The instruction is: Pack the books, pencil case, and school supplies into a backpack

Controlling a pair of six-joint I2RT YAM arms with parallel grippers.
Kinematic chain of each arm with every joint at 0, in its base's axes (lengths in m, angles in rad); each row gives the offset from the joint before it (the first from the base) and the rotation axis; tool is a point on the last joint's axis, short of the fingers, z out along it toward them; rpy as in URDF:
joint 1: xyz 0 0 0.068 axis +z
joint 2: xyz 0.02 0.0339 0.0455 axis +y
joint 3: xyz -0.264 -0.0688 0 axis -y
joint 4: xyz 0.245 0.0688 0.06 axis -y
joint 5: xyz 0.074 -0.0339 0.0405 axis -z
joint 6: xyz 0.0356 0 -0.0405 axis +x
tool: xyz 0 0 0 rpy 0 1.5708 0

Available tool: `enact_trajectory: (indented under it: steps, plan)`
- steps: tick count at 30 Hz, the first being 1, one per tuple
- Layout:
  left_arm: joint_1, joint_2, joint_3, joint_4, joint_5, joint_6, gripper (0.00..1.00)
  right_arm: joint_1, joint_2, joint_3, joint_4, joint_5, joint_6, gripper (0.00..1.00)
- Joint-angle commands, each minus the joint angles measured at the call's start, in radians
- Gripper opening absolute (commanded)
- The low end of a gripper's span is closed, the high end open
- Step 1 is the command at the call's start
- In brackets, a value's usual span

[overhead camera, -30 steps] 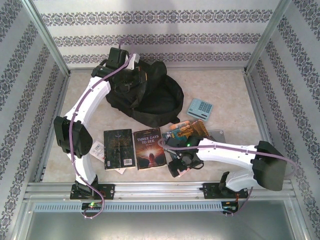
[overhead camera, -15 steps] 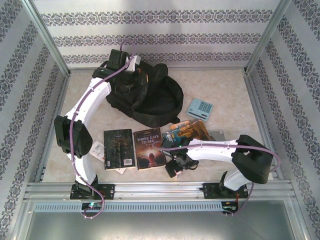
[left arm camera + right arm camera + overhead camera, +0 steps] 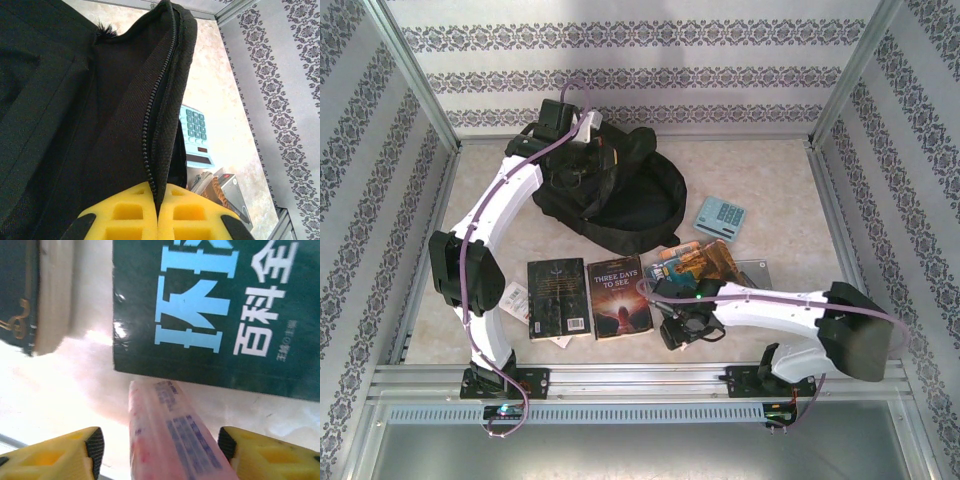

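The black backpack (image 3: 625,205) lies at the back of the table, and my left gripper (image 3: 582,150) is shut on its zip edge (image 3: 150,150), yellow pads (image 3: 125,215) pressed together over the fabric. A pink-and-white packet (image 3: 170,440) lies between the pads of my right gripper (image 3: 160,450), which stands open with a gap on each side. Just beyond it lies a dark green book (image 3: 215,310). On the table lie a black book (image 3: 558,297), "Three Days to See" (image 3: 619,296) and a blue-and-orange book (image 3: 695,262). The light blue calculator (image 3: 720,217) sits right of the backpack.
A grey flat case (image 3: 752,270) lies by the blue-and-orange book; I cannot tell whether it is the pencil case. Small white tags (image 3: 515,295) stick out beside the black book. Metal frame posts and patterned walls (image 3: 910,200) close in the table on three sides.
The right arm drew back towards the near edge and came forward again over the pink packet, its jaws narrowing round it. The left gripper keeps hold of the backpack.
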Motion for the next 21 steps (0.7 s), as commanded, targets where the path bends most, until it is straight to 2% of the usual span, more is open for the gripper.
enact_trajectory:
  steps: [1,3,7,9,11,14,18,21]
  plan:
    - [0.008,-0.027,-0.003,0.050,0.023,-0.006,0.00,-0.002,-0.034,-0.017,-0.013,-0.021,0.020,0.67]
    - [0.008,-0.028,-0.005,0.048,0.023,-0.007,0.00,-0.008,-0.039,-0.025,-0.008,-0.030,0.022,0.67]
    - [0.008,-0.030,-0.005,0.048,0.023,-0.004,0.00,-0.010,-0.036,-0.038,0.003,-0.037,0.028,0.58]
    - [0.008,-0.030,-0.004,0.048,0.023,-0.004,0.00,-0.011,-0.038,-0.039,0.005,-0.040,0.032,0.47]
    - [0.008,-0.031,-0.006,0.047,0.021,-0.004,0.00,-0.010,-0.052,-0.038,0.002,-0.044,0.034,0.31]
    - [0.008,-0.032,-0.005,0.047,0.020,-0.004,0.00,-0.010,-0.087,-0.026,-0.018,-0.054,0.037,0.18]
    - [0.008,-0.032,0.010,0.041,0.024,-0.004,0.00,-0.046,-0.156,0.025,-0.063,-0.072,0.026,0.15]
    - [0.010,-0.030,0.031,0.034,0.029,-0.003,0.00,-0.143,-0.220,0.078,-0.060,-0.113,0.010,0.16]
